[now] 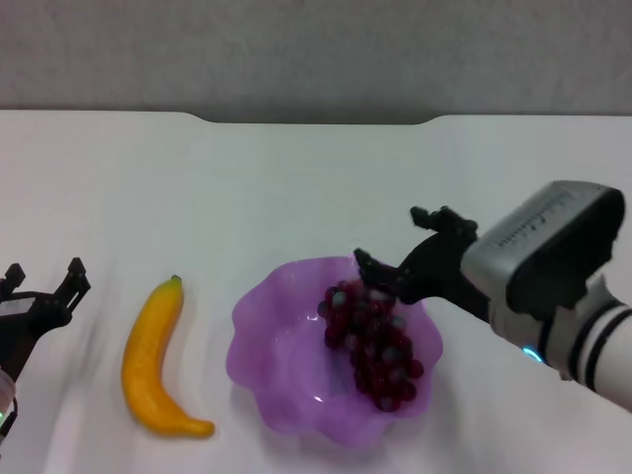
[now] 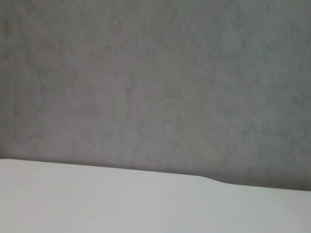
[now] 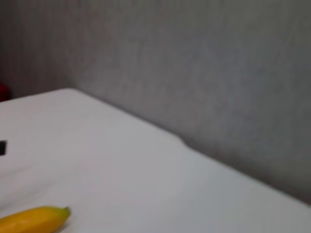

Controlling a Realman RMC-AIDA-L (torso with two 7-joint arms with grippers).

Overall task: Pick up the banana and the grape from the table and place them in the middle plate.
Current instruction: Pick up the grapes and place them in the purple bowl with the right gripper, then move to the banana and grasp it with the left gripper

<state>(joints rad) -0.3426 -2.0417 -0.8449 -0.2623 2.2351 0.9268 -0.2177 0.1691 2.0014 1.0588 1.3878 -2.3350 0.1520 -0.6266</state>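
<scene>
The right arm (image 1: 592, 346) is white with black bands, ending in a silver-grey and black wrist block with faint lettering and a small blue light beneath. Both the right gripper (image 1: 410, 252) and left gripper (image 1: 44, 281) are black, each with 2 angular fingers.

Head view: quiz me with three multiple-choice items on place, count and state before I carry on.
1. Where are the grapes?
A. In the plate
B. On the table left of the banana
C. Held in the left tool

2. How many bananas lie on the table?
A. None
B. One
C. Two

3. How is the right tool?
A. Shut on the banana
C. Out of sight
B. Open, over the plate's far rim by the grapes

Key: 1 A, the bunch rests inside the purple plate. 2 B, a single banana lies left of the plate. 3 B, its fingers stand spread with nothing between them; the left tool waits open at the left edge.
</scene>
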